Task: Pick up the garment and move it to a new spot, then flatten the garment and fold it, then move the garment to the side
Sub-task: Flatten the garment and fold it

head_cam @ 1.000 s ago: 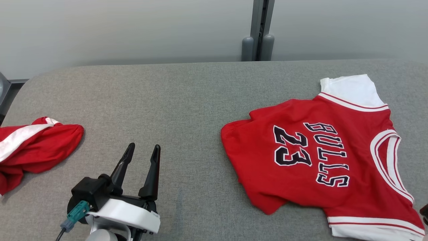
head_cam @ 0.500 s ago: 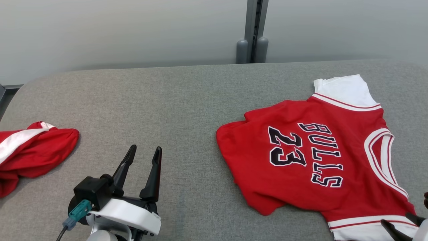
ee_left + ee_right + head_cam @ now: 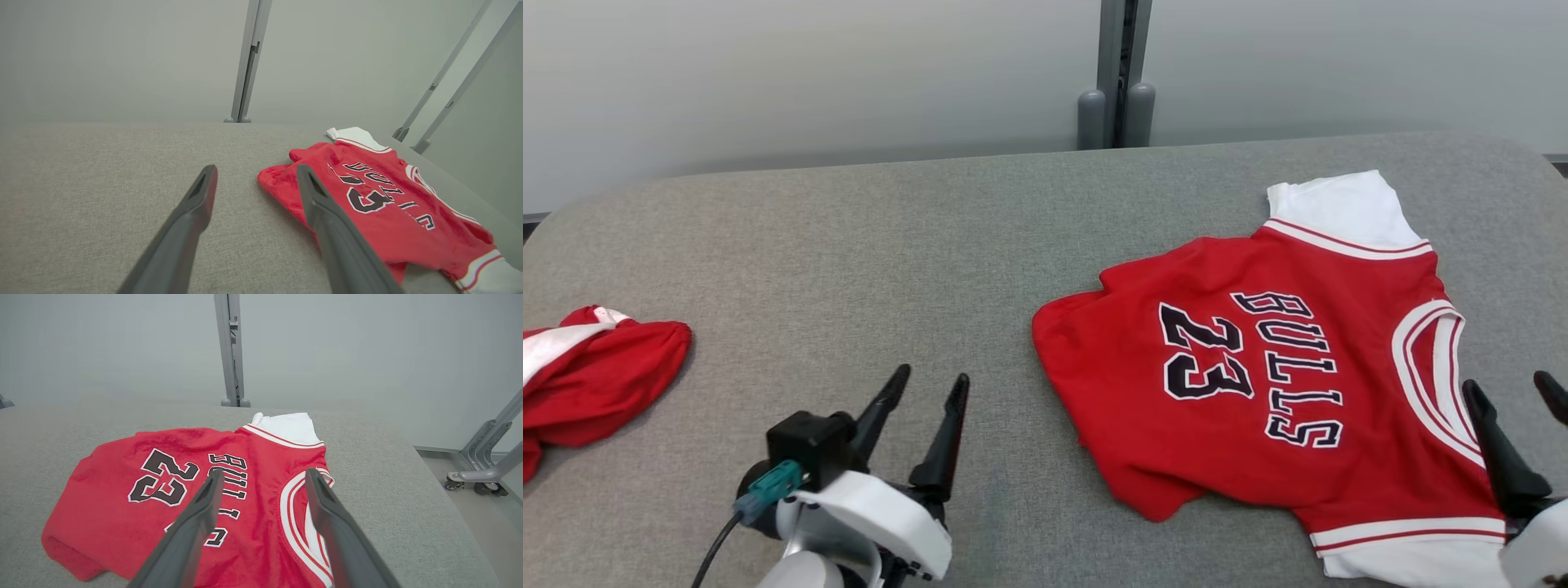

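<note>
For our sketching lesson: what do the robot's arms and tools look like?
Both tools have two long, dark, tapering fingers. The left tool sits on a white wrist shell carrying a black block, teal connector and black cable; the right tool has white housing.

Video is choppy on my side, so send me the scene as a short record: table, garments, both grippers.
table: grey fabric top, rounded corners
jersey: red with white trim, BULLS 23 facing up, lying on the table's right part, nothing gripping it
other garment: red and white, bunched at the table's left edge
left gripper: open, empty, over bare table left of the jersey
right gripper: open, empty, at the jersey's right end by its white-trimmed opening
</note>
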Tool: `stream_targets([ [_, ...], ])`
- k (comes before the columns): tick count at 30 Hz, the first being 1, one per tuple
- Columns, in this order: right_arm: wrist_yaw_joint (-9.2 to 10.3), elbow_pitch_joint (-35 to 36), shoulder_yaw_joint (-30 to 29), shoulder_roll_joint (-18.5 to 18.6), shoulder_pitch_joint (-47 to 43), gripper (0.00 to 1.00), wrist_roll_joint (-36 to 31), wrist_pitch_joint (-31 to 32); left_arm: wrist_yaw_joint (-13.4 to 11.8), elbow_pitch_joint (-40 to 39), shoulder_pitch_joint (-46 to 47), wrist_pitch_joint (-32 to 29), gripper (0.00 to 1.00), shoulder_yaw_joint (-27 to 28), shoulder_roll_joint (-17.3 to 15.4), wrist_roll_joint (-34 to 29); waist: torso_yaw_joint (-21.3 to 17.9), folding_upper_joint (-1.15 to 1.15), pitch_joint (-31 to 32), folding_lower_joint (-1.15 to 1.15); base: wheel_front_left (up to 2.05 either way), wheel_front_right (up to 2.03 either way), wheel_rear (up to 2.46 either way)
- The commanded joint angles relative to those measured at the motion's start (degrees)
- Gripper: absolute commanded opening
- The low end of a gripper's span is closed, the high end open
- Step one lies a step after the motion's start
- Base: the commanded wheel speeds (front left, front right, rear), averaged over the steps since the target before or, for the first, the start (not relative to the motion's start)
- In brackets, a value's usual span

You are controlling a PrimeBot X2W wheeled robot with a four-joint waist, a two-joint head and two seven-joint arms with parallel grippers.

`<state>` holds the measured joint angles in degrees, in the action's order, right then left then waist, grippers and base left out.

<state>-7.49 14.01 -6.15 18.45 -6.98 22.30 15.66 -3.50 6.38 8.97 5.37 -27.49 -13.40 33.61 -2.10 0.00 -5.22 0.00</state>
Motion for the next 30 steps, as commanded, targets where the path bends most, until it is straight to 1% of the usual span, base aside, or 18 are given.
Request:
stream_targets([
  [1,0.00,-0.97,0.24,-1.27,0.78,1.00,-0.46,-2.06,0.55,0.38,1.27,-1.04,1.00,-0.57,0.18,0.30,-0.33,0.00,-0.32,0.00,0.00,0.00,0.00],
  [4,-0.01,-3.72,1.09,-4.05,1.05,1.00,-1.57,-5.87,1.40,1.22,1.74,-5.07,1.00,-2.43,0.70,1.46,-1.22,0.00,-0.77,0.00,0.00,0.00,0.00],
  [7,-0.01,-5.87,1.13,-5.57,2.08,1.00,-2.40,-8.39,2.71,2.00,1.87,-10.45,1.00,-5.01,0.98,2.95,-2.21,0.00,-1.32,0.00,0.00,0.00,0.00],
  [10,-0.01,-7.49,0.87,-6.23,2.81,1.00,-2.80,-9.93,4.94,2.02,1.90,-14.81,1.00,-7.62,1.50,4.65,-3.14,0.00,-1.81,0.00,0.00,0.00,0.00],
  [13,-0.01,-8.40,0.57,-6.54,4.02,1.00,-2.89,-10.89,6.26,2.54,2.34,-18.27,1.00,-9.89,1.82,5.38,-4.09,0.00,-2.52,0.00,0.00,0.00,0.00],
  [14,-0.01,-8.40,0.57,-6.54,4.02,1.00,-2.89,-10.89,6.26,2.54,2.34,-18.27,1.00,-9.89,1.82,5.38,-4.09,0.00,-2.52,0.00,0.00,0.00,0.00],
  [16,-0.01,-8.54,0.00,-6.93,4.76,1.00,-2.76,-11.52,6.83,3.38,2.95,-20.62,1.00,-11.66,1.80,5.04,-4.79,0.00,-2.98,0.00,0.00,0.00,0.00],
  [20,-0.01,-8.88,-2.90,-9.69,6.70,1.00,-2.40,-13.39,6.90,5.11,4.56,-22.24,1.00,-13.68,2.56,3.65,-6.40,0.00,-4.44,0.00,0.00,0.00,0.00],
  [22,-0.03,-9.30,-2.38,-10.98,7.19,1.00,-2.60,-13.84,6.63,6.27,5.28,-22.21,1.00,-13.85,3.14,3.47,-7.12,0.00,-5.04,0.00,0.00,0.00,0.00],
  [26,-0.02,-10.27,-1.10,-11.82,7.81,1.00,-2.97,-14.44,6.16,8.79,7.02,-21.49,1.00,-13.02,3.84,3.62,-8.13,0.00,-6.03,0.00,0.00,0.00,0.00],
  [27,-0.02,-10.45,-1.14,-11.91,7.79,1.00,-3.08,-14.54,6.13,9.10,7.30,-21.22,0.62,-12.78,3.93,3.86,-8.28,0.00,-6.09,0.00,0.00,0.00,0.00],
  [28,-0.02,-10.62,-1.20,-12.02,7.77,1.00,-3.12,-14.75,6.18,9.28,7.58,-21.16,0.29,-12.58,4.03,4.03,-8.37,0.00,-6.17,0.00,0.00,0.00,0.00],
  [29,-0.02,-10.78,-1.24,-12.07,7.76,1.00,-3.15,-14.83,6.33,9.28,7.88,-20.95,0.00,-12.28,4.02,4.38,-8.41,0.00,-6.24,0.00,0.00,0.00,0.00],
  [30,-0.02,-10.96,-1.26,-12.11,7.76,1.00,-3.20,-15.00,6.54,9.11,8.24,-20.82,0.00,-12.00,3.80,4.45,-8.43,0.00,-6.27,0.00,0.00,0.00,0.00],
])
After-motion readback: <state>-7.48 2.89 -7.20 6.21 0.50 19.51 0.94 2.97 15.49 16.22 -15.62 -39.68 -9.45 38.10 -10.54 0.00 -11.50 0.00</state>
